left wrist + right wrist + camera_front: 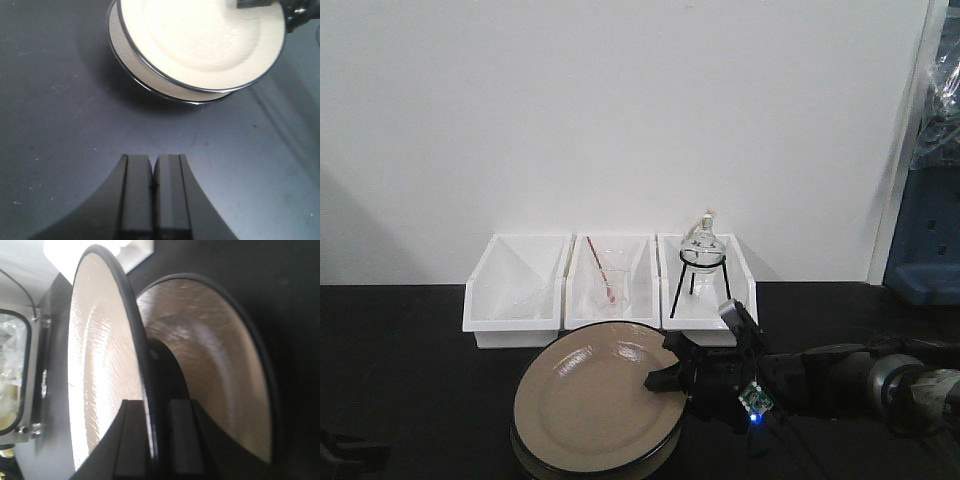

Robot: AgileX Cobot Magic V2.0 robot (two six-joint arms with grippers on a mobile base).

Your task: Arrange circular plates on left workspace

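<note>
Two tan circular plates with dark rims are stacked on the black countertop. The upper plate is tilted up off the lower plate. My right gripper is shut on the upper plate's right rim, one finger on each face. My left gripper is shut with nothing in it, low over the bare counter in front of the plates; only a dark part of it shows at the front view's lower left.
Three white bins stand in a row against the wall behind the plates: the left bin, the middle bin with glassware and a red stick, the right bin with a round flask on a tripod. Blue equipment is at the right.
</note>
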